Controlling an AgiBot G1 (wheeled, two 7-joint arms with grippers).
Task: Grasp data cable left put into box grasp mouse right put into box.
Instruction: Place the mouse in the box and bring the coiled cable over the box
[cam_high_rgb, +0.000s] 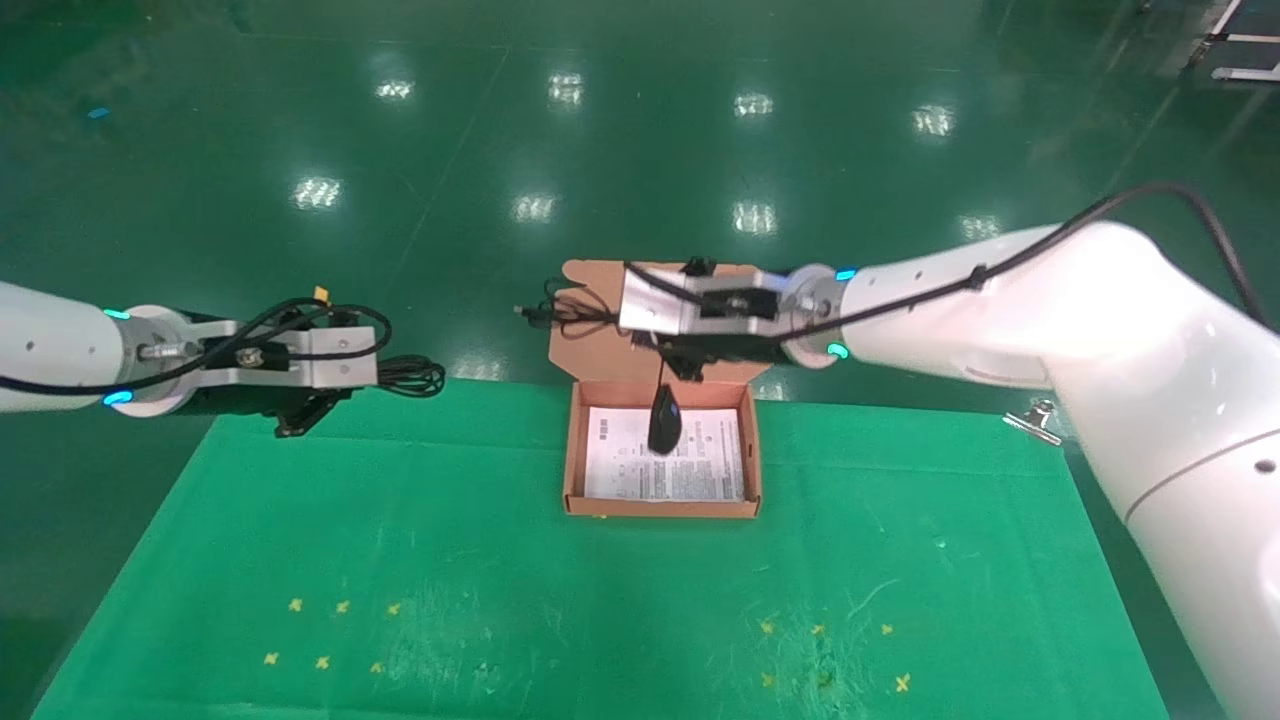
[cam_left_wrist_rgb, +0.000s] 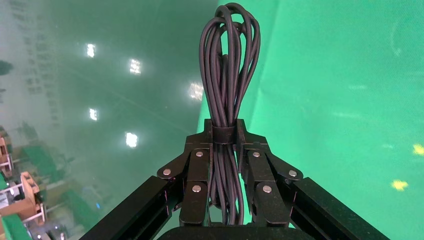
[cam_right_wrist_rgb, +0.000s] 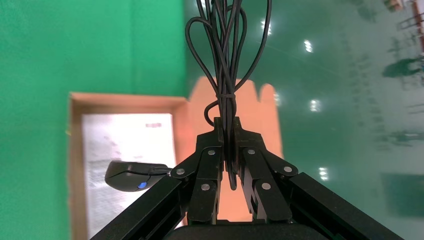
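Note:
The salmon-orange box (cam_high_rgb: 572, 450) lies open at the table's far middle, lined with a white printed sheet (cam_high_rgb: 620, 468), its lid flap (cam_high_rgb: 600, 352) folded back. My right gripper (cam_high_rgb: 617, 305) is above the flap, shut on the mouse's bundled thin cord (cam_right_wrist_rgb: 227, 60). The black mouse (cam_high_rgb: 664, 420) hangs by that cord over the sheet; I cannot tell whether it touches. Its blue light shows in the right wrist view (cam_right_wrist_rgb: 132, 176). My left gripper (cam_high_rgb: 385, 368) is at the table's far left edge, shut on the coiled data cable (cam_left_wrist_rgb: 227, 75), held off the table.
A metal clip (cam_high_rgb: 1035, 418) lies at the table's far right edge. Yellow cross marks (cam_high_rgb: 330, 635) dot the green mat near the front on both sides. Beyond the far edge is glossy green floor.

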